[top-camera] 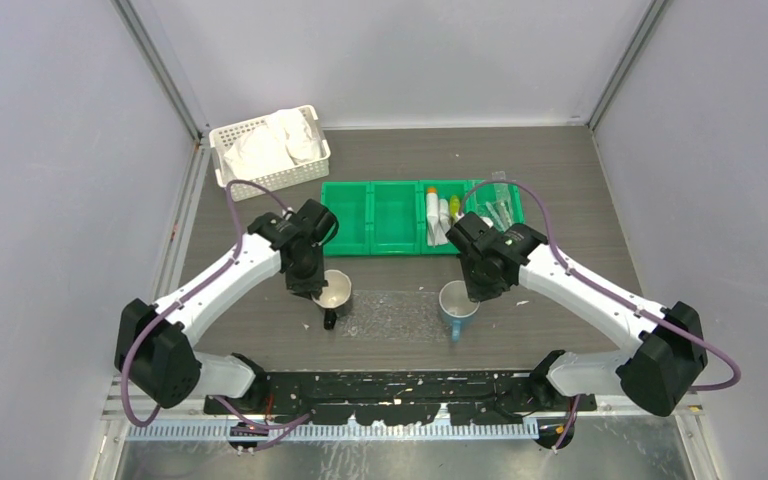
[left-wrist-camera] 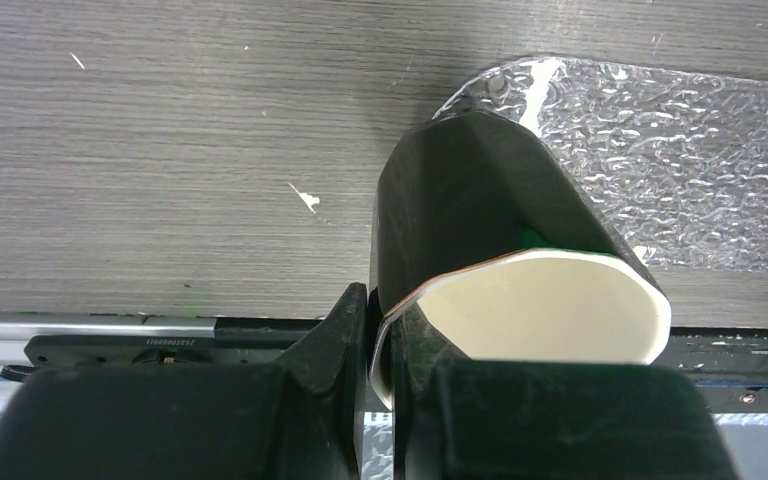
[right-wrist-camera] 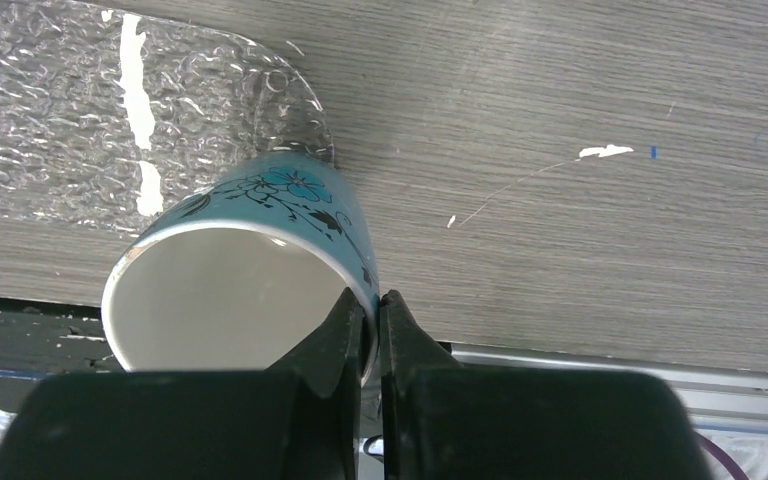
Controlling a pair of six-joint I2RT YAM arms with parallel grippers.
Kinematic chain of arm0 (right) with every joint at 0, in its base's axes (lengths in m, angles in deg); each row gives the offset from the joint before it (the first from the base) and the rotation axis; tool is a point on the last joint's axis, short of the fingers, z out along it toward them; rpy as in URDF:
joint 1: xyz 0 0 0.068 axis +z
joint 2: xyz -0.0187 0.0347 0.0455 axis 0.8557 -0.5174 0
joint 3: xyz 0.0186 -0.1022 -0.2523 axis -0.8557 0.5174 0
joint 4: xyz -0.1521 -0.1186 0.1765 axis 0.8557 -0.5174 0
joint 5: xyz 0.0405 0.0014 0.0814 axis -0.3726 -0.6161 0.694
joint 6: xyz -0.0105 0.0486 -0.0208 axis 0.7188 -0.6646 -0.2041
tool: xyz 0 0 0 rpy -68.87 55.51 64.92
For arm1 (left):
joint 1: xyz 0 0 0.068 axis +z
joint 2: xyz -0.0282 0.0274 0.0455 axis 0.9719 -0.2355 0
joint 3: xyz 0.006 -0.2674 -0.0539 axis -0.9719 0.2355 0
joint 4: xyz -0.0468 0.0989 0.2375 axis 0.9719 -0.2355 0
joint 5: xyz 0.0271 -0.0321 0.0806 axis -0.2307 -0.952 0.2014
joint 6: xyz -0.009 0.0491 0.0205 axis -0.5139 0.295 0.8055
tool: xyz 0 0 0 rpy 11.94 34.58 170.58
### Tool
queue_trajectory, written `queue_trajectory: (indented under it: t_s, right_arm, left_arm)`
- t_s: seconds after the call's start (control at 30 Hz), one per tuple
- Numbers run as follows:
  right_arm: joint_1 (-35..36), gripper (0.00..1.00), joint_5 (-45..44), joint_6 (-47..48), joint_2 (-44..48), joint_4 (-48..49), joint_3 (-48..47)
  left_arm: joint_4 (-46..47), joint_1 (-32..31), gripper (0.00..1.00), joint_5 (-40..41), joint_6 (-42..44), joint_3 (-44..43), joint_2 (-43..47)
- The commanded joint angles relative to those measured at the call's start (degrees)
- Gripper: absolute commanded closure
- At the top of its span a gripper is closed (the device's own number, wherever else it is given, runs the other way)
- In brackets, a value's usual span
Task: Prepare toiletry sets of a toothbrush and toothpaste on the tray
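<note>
Left gripper (left-wrist-camera: 377, 335) and right gripper (right-wrist-camera: 372, 335) each pinch a mug rim tight, beside the tray (top-camera: 395, 318).
Black mug (left-wrist-camera: 480, 200) left, blue mug (right-wrist-camera: 280, 200) right, likely holders for the sets; toothbrushes (top-camera: 500, 212) and tubes (top-camera: 432, 212) lie in the bin (top-camera: 390, 240).

Tray (left-wrist-camera: 680, 150): clear plastic, pebbled. Table (left-wrist-camera: 160, 150): matt grey woodgrain. Black mug (left-wrist-camera: 470, 200), blue mug (right-wrist-camera: 290, 195): glossy glaze.

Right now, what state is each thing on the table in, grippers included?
left gripper, shut on rim of black mug.
right gripper, shut on rim of blue mug.
black mug, upright, at the tray corner.
blue mug, upright, at another tray corner.
tray, flat, no toiletries on it.
toothpaste tubes, lying in green bin.
white basket, holding white cloths.
</note>
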Motion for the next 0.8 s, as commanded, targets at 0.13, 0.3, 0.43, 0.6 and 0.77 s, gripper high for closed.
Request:
queue_trajectory:
  t_s: [0.13, 0.3, 0.43, 0.6, 0.77]
  right_arm:
    - [0.34, 0.99, 0.64, -0.67, -0.30, 4.76, 1.10]
    - [0.29, 0.99, 0.52, -0.54, -0.68, 5.00, 1.19]
    - [0.30, 0.99, 0.57, -0.54, -0.72, 4.72, 1.21]
    - [0.39, 0.86, 0.87, -0.54, -0.33, 3.82, 0.85]
    - [0.53, 0.65, 0.75, -0.70, 0.43, 2.68, 0.34]
  left_arm:
    - [2.92, -0.28, 0.90, -1.76, -0.97, 1.13, -1.16]
    - [3.15, -0.34, 0.90, -2.09, -1.34, 3.54, 0.53]
    - [3.73, -0.35, 0.81, -2.44, -1.61, 4.65, 0.68]
    - [3.26, -0.45, 0.64, -3.22, -1.61, 4.26, 1.67]
    - [1.27, -0.44, 0.63, -2.84, -1.24, 3.54, 2.46]
